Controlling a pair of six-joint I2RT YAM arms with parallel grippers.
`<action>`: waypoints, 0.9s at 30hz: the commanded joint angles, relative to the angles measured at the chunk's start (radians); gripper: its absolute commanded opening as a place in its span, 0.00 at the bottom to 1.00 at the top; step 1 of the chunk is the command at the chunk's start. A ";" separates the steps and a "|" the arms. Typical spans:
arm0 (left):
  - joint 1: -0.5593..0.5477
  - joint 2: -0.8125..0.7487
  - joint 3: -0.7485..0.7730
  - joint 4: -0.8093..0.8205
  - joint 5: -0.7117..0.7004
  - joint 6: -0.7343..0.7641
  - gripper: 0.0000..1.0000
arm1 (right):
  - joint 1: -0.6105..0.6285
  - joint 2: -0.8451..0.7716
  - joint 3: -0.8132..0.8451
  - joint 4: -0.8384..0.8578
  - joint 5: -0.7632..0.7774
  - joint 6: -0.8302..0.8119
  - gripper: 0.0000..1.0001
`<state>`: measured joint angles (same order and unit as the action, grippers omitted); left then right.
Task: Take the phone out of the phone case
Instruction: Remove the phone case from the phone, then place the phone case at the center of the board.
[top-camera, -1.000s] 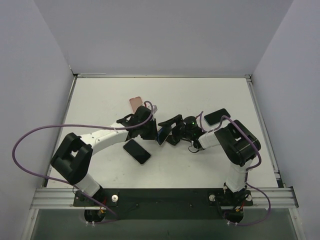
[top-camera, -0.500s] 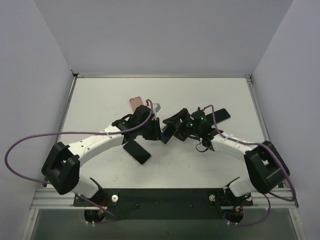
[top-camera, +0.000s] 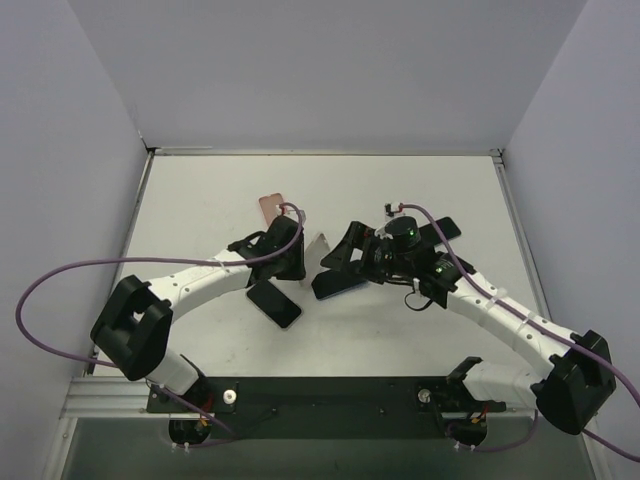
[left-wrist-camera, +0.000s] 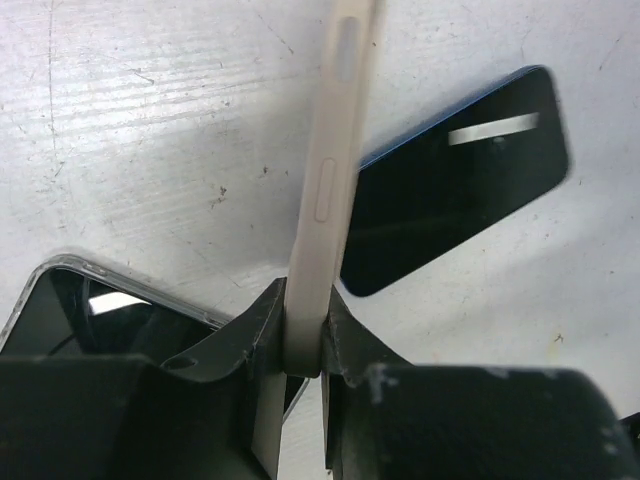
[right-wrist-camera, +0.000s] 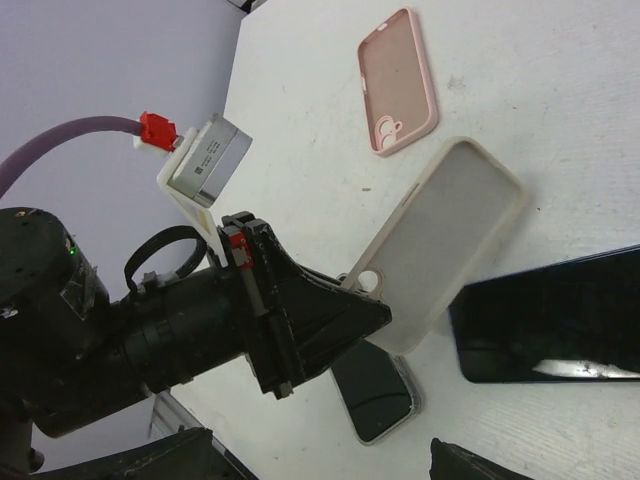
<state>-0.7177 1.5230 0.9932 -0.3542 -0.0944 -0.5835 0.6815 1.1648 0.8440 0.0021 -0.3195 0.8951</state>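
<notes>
My left gripper (top-camera: 300, 262) is shut on the edge of a beige phone case (top-camera: 320, 246) and holds it tilted above the table. The case is empty in the right wrist view (right-wrist-camera: 445, 245), with the left gripper (right-wrist-camera: 345, 310) clamped near its camera hole. In the left wrist view the case (left-wrist-camera: 330, 170) stands edge-on between the jaws. A dark phone (top-camera: 336, 284) lies flat on the table beside the case; it shows in the left wrist view (left-wrist-camera: 455, 185) and the right wrist view (right-wrist-camera: 550, 330). My right gripper (top-camera: 345, 252) is open and empty well above the phone.
A pink case (top-camera: 270, 206) lies behind the left gripper. A phone in a clear case (top-camera: 275, 303) lies in front of it. Another dark phone (top-camera: 436, 232) lies at the back right. White walls enclose the table (top-camera: 200, 200).
The dark phone has left the beige case and the right gripper, and now lies flat on the table. The right arm has stretched out. The left gripper still holds the case.
</notes>
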 joint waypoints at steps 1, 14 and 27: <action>-0.003 -0.024 0.012 0.018 -0.045 0.002 0.00 | -0.003 -0.016 0.010 -0.056 -0.041 -0.035 0.89; 0.066 -0.008 0.012 0.112 0.085 -0.035 0.00 | -0.088 -0.059 -0.042 -0.135 0.063 -0.025 0.87; 0.184 0.536 0.667 -0.177 0.348 -0.021 0.93 | -0.200 -0.215 -0.046 -0.350 0.166 -0.108 0.89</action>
<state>-0.5133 2.0972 1.6020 -0.3237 0.2714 -0.6586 0.4885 0.9604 0.7925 -0.2523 -0.1955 0.8307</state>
